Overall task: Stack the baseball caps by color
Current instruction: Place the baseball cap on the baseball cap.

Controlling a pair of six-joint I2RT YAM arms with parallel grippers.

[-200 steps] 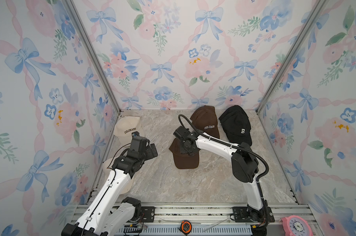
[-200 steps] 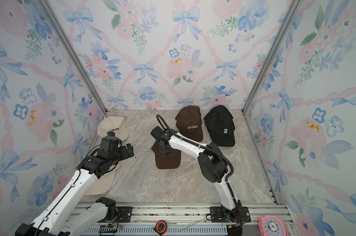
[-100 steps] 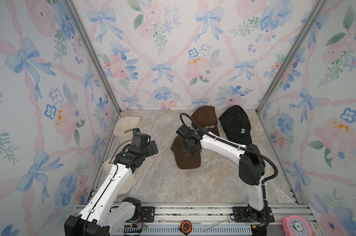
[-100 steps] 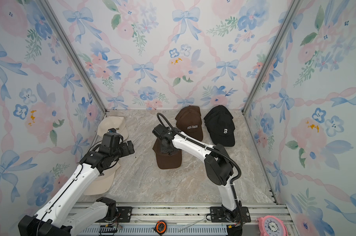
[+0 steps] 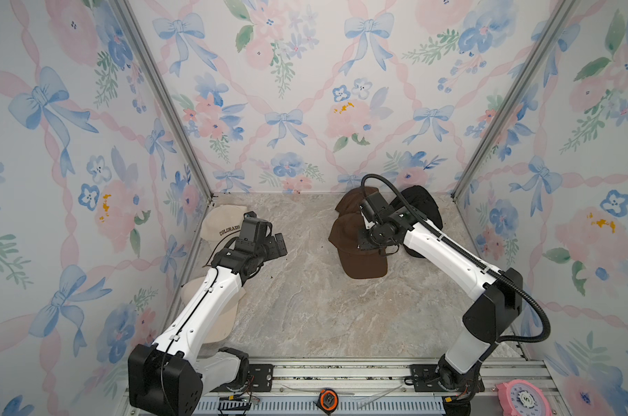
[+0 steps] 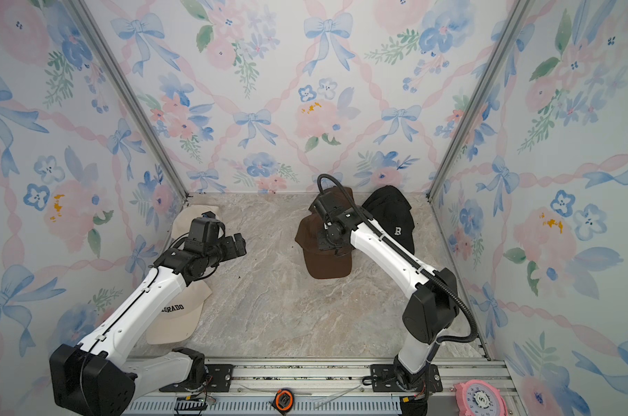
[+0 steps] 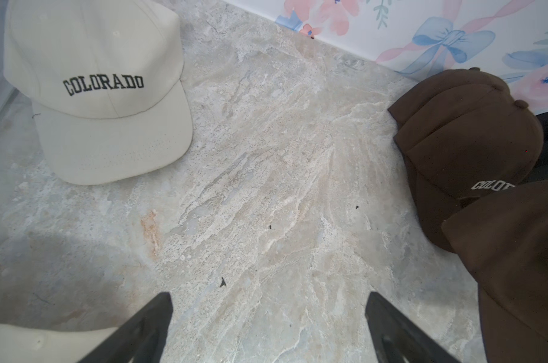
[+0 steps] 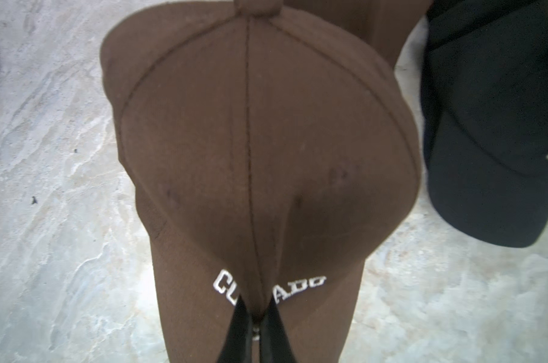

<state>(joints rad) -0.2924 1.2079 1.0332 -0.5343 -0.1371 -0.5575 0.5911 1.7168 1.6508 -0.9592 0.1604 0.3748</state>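
Right gripper [image 8: 255, 317] pinches the brown cap [image 8: 260, 151] at its front, carrying it toward the brown pile [image 5: 353, 201] by the back wall. Left gripper [image 7: 269, 327] hangs spread and empty, near the cream cap [image 7: 96, 88].

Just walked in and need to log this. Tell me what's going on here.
The right gripper is shut on a brown cap, pinching the fabric at its front lettering, beside the brown stack and black caps. The left gripper hangs open over bare tabletop. Two cream caps lie apart, unstacked.
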